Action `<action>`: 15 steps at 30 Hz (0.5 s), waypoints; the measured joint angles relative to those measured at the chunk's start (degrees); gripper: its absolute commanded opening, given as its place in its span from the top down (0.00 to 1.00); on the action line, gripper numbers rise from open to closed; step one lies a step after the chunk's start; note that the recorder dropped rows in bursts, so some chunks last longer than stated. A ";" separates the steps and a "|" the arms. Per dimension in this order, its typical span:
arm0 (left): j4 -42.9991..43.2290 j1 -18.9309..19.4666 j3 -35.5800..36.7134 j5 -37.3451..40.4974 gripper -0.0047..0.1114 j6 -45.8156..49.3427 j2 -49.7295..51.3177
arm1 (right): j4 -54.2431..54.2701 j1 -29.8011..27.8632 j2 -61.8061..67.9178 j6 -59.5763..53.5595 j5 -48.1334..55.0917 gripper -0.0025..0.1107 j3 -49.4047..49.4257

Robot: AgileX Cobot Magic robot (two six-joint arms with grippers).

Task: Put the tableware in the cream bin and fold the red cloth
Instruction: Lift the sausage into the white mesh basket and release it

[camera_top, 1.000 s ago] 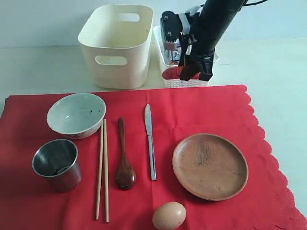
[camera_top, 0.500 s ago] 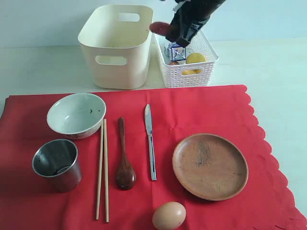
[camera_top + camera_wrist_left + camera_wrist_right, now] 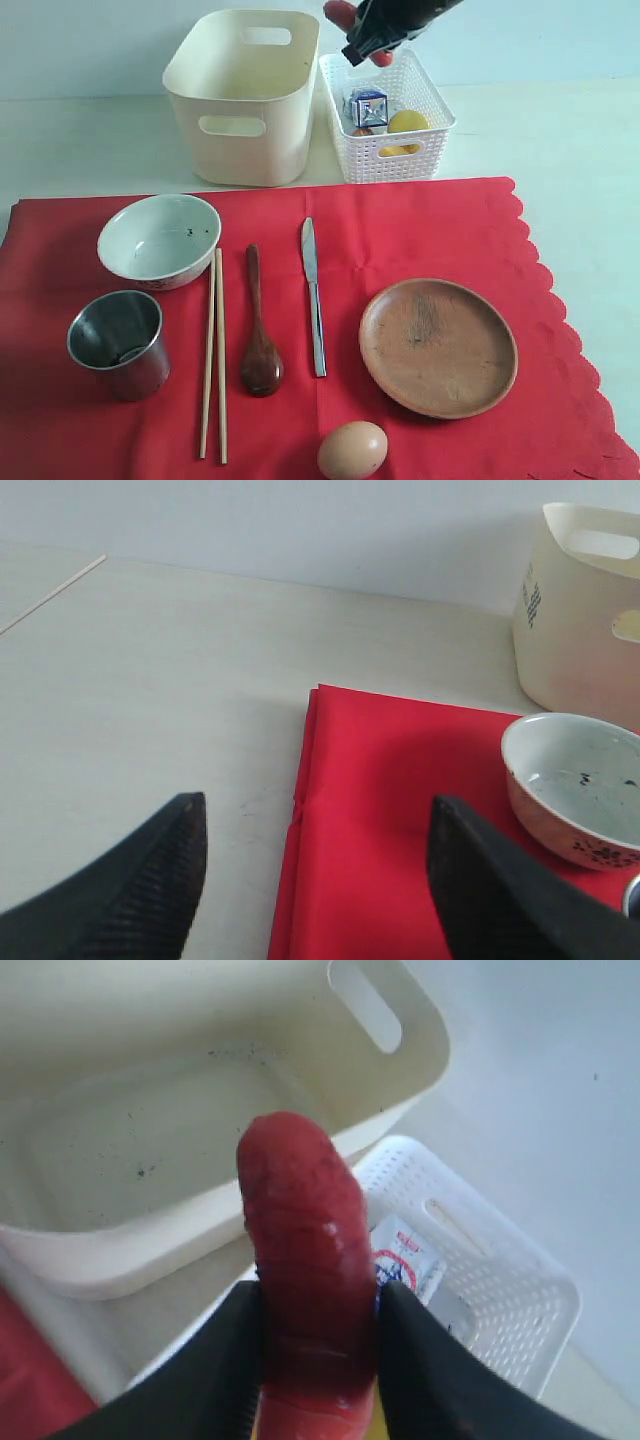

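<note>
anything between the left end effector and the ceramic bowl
Nothing visible does. The open left end effector faces the ceramic bowl across only table and flat red cloth; the cream bin stands beyond the bowl.

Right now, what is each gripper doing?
Left gripper: open, holding nothing.
Right gripper: shut on a red sausage-shaped item.

Print [image 3: 533,602] on cream bin [image 3: 585,655] seemingly illegible

right gripper [image 3: 364,40] lifted away from white basket [image 3: 400,160]; red food piece [image 3: 300,1230] (still clamped) rose too
</note>
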 measured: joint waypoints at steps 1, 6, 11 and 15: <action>0.00 0.00 0.00 0.00 0.43 0.00 0.00 | 0.00 -0.47 0.74 1.13 0.00 0.98 0.00; 0.00 0.00 0.00 0.00 0.43 0.00 0.00 | 0.00 -2.46 3.57 5.04 -0.10 0.98 0.00; 0.00 0.00 0.00 0.00 0.43 0.00 0.00 | 0.28 -3.05 5.68 6.89 -0.35 0.98 0.00; 0.00 0.00 0.00 0.00 0.43 0.00 0.00 | 1.01 -3.05 6.77 7.16 -0.35 0.98 0.00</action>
